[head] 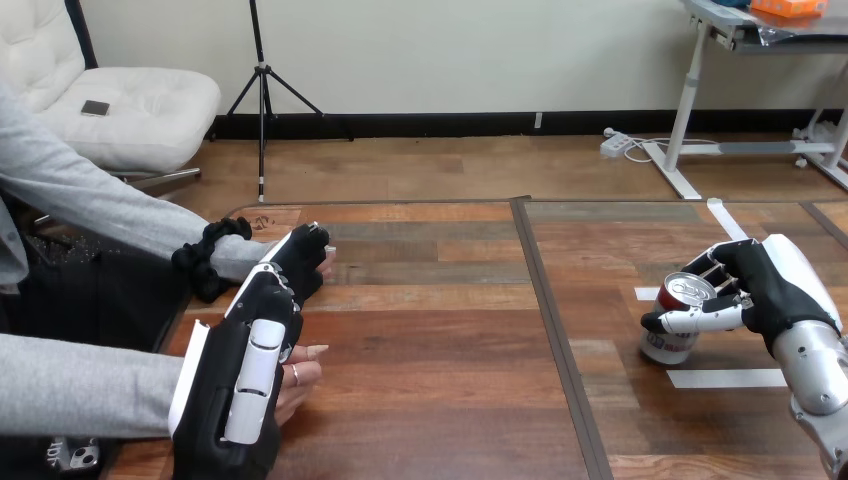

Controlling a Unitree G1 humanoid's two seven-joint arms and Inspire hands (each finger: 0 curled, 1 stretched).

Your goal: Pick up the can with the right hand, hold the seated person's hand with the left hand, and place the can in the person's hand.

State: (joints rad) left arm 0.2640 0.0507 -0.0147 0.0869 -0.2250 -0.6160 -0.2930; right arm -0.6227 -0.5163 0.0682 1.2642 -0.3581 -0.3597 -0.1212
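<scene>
Right hand is clasped round the small silver-and-red metal can, which stands upright on the wooden plank surface near its right edge, just beside a white tape strip. Over at the left edge, the left hand lies across the person's hands; whether it grips them I cannot tell. A wide bare stretch of planks lies open between the two sides.

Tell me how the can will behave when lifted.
The can looks like metal, so probably stiff, though thin walls may dent under the right hand. Its smooth side could slip. Standing upright, it might tip if nudged, then roll.
</scene>
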